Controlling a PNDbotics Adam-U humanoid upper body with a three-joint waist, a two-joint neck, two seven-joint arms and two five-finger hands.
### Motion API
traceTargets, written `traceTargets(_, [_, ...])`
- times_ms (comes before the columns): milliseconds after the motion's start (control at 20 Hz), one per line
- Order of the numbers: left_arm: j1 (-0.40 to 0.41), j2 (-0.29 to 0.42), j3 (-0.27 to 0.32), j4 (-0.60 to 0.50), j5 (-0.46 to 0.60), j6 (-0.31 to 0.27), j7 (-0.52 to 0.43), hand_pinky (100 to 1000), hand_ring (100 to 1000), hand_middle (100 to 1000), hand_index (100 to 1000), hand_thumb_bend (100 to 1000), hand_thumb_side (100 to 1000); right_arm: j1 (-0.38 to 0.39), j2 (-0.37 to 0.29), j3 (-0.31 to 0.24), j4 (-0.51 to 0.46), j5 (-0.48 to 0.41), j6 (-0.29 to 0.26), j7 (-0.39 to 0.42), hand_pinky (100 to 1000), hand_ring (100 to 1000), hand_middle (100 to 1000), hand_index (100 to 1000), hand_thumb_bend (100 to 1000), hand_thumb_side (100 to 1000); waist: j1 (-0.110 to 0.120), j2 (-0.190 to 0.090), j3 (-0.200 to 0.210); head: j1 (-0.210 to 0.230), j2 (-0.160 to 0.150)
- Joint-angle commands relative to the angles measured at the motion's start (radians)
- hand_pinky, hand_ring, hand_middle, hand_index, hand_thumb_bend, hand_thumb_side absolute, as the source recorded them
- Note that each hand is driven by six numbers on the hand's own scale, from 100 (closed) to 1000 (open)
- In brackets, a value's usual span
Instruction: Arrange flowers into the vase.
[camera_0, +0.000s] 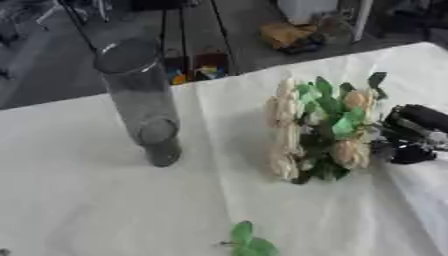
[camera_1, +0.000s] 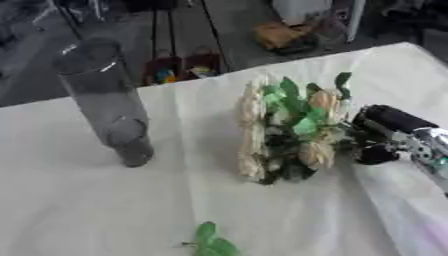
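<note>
A tall clear glass vase (camera_0: 140, 100) stands upright on the white table, left of centre. To its right is a bunch of cream and peach flowers with green leaves (camera_0: 322, 131), held just above or on the cloth. My right hand (camera_1: 389, 135) comes in from the right edge, black fingers curled round the bunch's right side. The stems are hidden behind the blooms and the hand. My left hand shows in neither view.
A loose green leaf sprig (camera_0: 249, 242) lies near the table's front edge. The white tablecloth (camera_0: 105, 210) covers the table. Beyond the far edge are chair legs and a yellow-brown object (camera_0: 284, 35) on the floor.
</note>
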Motion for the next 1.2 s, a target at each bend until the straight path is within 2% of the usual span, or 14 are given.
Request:
traceTargets(50, [-0.011, 0.009, 0.002, -0.017, -0.002, 0.000, 0.003, 503, 756, 728, 803, 216, 962, -0.003, -0.065, -0.039, -0.076, -0.043, 0.031, 0.031, 100, 221, 100, 112, 100, 207, -0.012, -0.019, -0.004, 0.012, 0.007])
traceTargets(300, [-0.011, 0.010, 0.004, -0.017, -0.004, 0.001, 0.006, 503, 756, 728, 804, 215, 962, 0.006, -0.081, -0.076, -0.150, -0.082, 0.076, 0.054, 100, 221, 100, 110, 100, 187, -0.014, -0.018, -0.008, 0.037, 0.008])
traceTargets(600, [-0.011, 0.011, 0.005, -0.017, -0.006, 0.001, 0.007, 504, 756, 728, 804, 214, 962, -0.019, -0.085, -0.113, -0.214, -0.161, 0.133, 0.047, 100, 222, 100, 104, 100, 146, -0.015, -0.020, -0.007, 0.111, 0.002])
traceTargets(800, [-0.012, 0.012, 0.005, -0.017, -0.006, 0.000, 0.008, 505, 756, 728, 804, 215, 961, -0.066, -0.088, -0.119, -0.256, -0.252, 0.179, 0.037, 100, 220, 100, 101, 100, 126, -0.018, -0.021, -0.002, 0.150, -0.002])
traceTargets(1200, [-0.013, 0.013, 0.002, -0.017, -0.007, -0.002, 0.008, 506, 756, 729, 804, 216, 961, -0.193, -0.065, -0.097, -0.303, -0.398, 0.273, -0.020, 100, 217, 100, 101, 100, 100, -0.028, -0.020, 0.009, 0.177, 0.003])
